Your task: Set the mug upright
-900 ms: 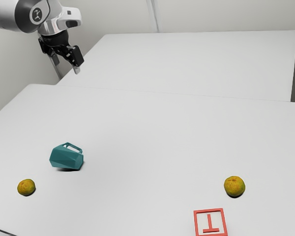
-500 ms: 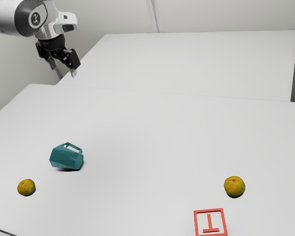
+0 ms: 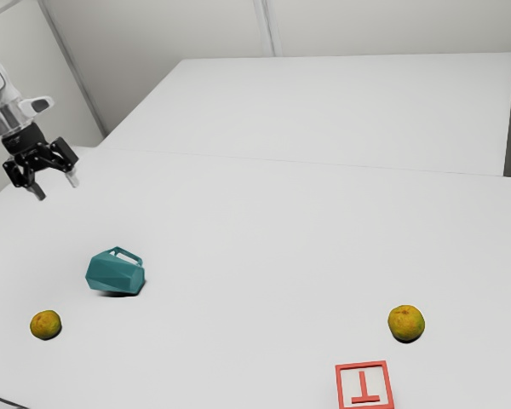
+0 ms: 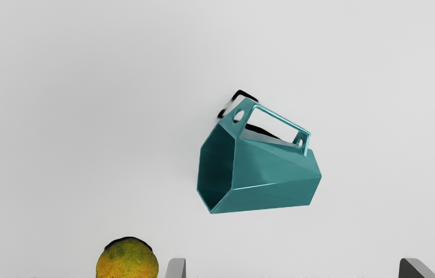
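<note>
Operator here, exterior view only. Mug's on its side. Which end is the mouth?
Observer: The wrist view looks into it: the mug's open mouth is at the end nearer the yellow-green fruit.

Operator: Handle solid?

Observer: No, the handle has a small round hole through it near the mouth.

Operator: Is that fruit between the fingers in the wrist view?

Observer: No, it shows beside one finger, outside the span of the open gripper.
</note>
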You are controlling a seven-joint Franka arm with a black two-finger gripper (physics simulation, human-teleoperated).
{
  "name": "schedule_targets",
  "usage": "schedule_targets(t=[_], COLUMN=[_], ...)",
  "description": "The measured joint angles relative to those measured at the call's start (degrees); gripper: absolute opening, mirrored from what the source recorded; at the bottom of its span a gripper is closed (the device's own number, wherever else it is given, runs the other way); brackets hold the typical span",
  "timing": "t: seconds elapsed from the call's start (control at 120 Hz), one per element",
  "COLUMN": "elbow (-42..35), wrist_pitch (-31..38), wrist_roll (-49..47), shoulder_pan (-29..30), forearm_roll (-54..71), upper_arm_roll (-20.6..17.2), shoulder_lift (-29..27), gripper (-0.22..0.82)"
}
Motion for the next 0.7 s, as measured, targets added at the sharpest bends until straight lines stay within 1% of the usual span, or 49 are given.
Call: schedule_targets(t=[0.083, 0.25, 0.383, 0.7], elbow=[0.28, 1.83, 2.09, 2.18], wrist_pitch=[-1.21, -2.52, -3.04, -3.03], wrist_roll=[0.61, 2.2, 3.39, 5.36], shoulder_pan=[2.19, 4.52, 4.92, 4.93], forearm_roll=[-1.71, -5.84, -9.24, -14.24], upper_arm_roll=[0.12, 0.47, 2.06, 2.54], shoulder_lift=[2.95, 8.92, 12.79, 19.01], gripper=[0.6, 0.6, 0.6, 0.6])
